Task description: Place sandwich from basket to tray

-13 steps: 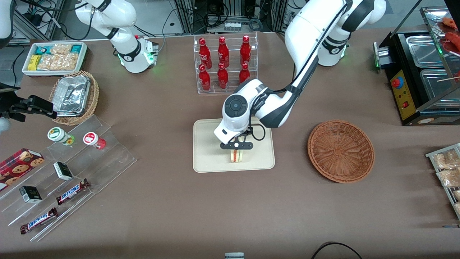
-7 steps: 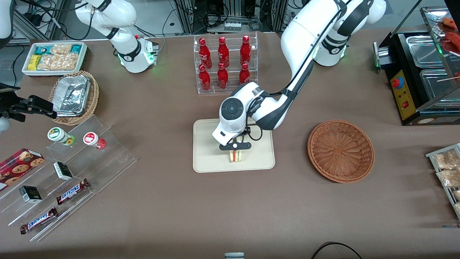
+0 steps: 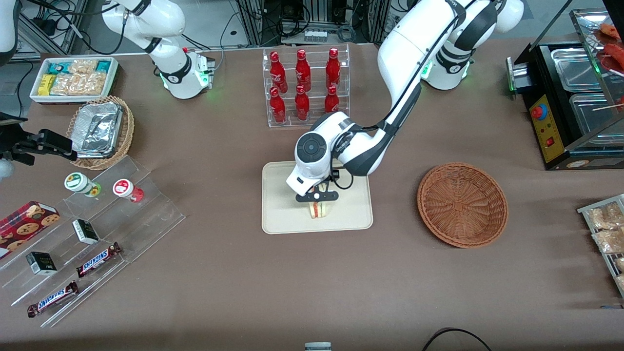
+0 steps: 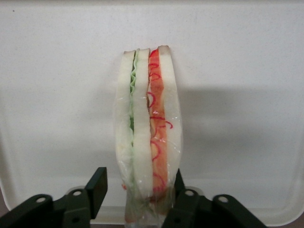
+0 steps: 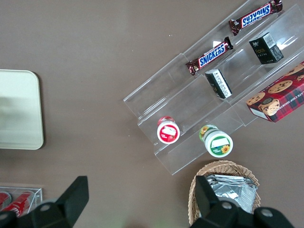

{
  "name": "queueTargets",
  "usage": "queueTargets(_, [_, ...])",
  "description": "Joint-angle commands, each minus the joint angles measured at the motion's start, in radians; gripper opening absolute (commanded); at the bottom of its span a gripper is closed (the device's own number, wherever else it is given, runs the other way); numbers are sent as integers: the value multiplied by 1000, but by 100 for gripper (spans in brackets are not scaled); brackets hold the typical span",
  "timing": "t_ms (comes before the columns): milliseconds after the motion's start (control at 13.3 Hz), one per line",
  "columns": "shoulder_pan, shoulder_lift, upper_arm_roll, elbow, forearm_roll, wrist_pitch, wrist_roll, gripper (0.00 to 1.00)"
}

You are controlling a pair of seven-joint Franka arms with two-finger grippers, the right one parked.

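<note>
The pale white sandwich (image 4: 148, 133) shows green and red filling stripes under clear wrap, the black gripper (image 3: 318, 197) above it over the plain cream tray (image 3: 282, 214), and the basket (image 3: 462, 204) is reddish-brown wicker on a brown table (image 3: 243, 282).

I'm looking at a lab mock-up of a snack shop. Brown table (image 3: 219, 273) carries cola bottles (image 3: 302, 85), Snickers bars (image 3: 73, 280), and a food warmer (image 3: 565, 97).

Even overhead light is filling the scene, the sandwich (image 4: 148, 128) is casting a soft shadow on the pale tray (image 4: 247, 71), and the gripper (image 4: 135, 202) is looking slightly blurred.
</note>
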State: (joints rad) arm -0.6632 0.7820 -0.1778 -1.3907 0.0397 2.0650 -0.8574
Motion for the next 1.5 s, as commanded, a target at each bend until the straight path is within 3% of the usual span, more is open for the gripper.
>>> queueTargets(0, [-6, -6, 8, 70, -7, -38, -15, 100])
queueTargets(375, [33, -50, 8, 248, -7, -291, -2, 100])
queueTargets(825, [120, -205, 18, 239, -28, -402, 133, 100])
queueTargets(1050, [186, -251, 23, 202, -27, -450, 164, 100])
queueTargets(1425, [333, -427, 21, -10, -29, -431, 369, 100])
